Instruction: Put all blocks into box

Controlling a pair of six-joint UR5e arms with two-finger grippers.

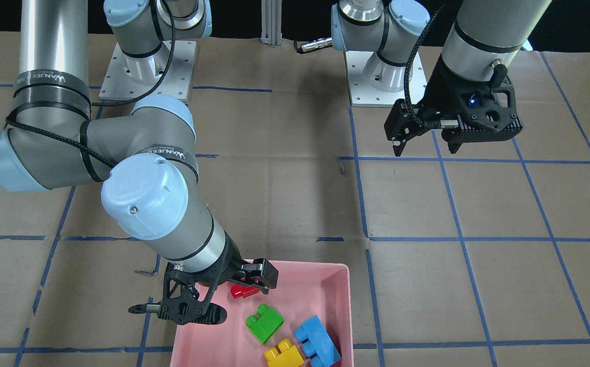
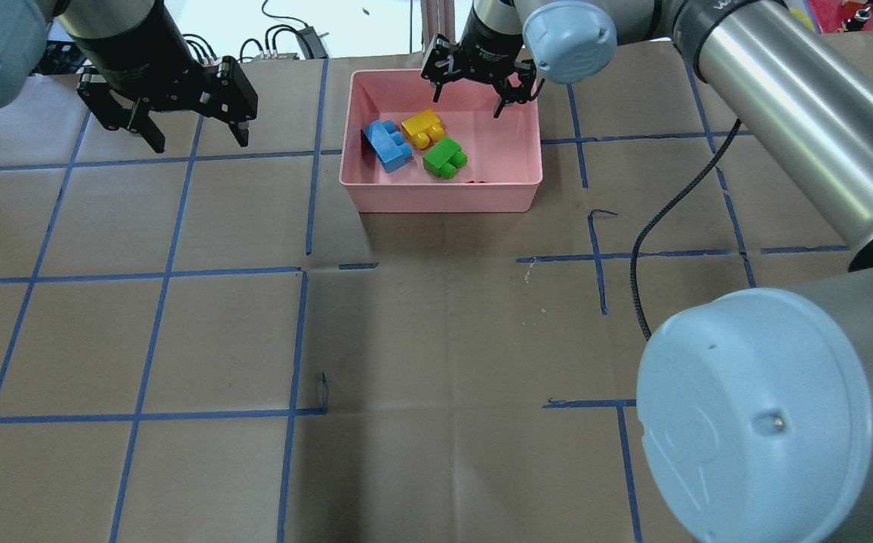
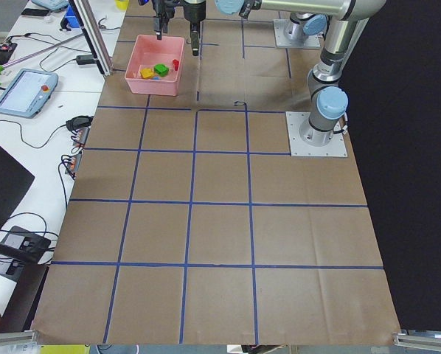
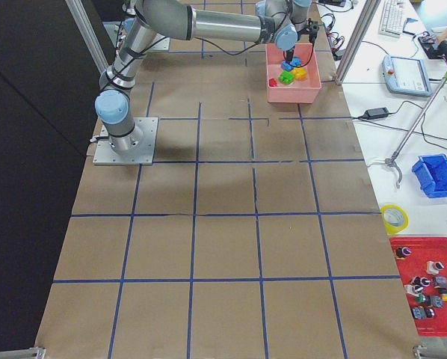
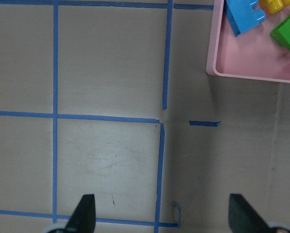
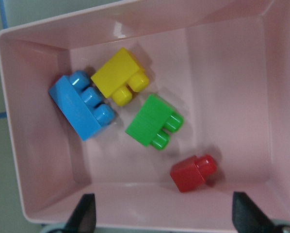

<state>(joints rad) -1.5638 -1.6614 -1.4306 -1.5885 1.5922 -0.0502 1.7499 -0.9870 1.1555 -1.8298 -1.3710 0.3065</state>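
All four blocks lie inside the pink box [image 6: 222, 48]: the light-blue one [image 6: 82, 111], the yellow one [image 6: 118, 75], the green one [image 6: 153, 121] and the small red one [image 6: 193, 172]. My right gripper [image 2: 468, 102] hangs open and empty just above the box [image 2: 444, 197], over its right half. In the front-facing view it [image 1: 228, 293] is above the red block [image 1: 242, 291], apart from it. My left gripper [image 2: 201, 139] is open and empty over the bare table to the left of the box. Its wrist view shows the box corner [image 5: 242, 73].
The table is brown paper with a blue tape grid [image 2: 304, 271]. The two arm base plates [image 1: 147, 71] [image 1: 384, 76] stand at the robot's side. My right arm's long forearm [image 2: 783, 105] spans the right half. A tablet [image 3: 25, 92] and bins lie off the table.
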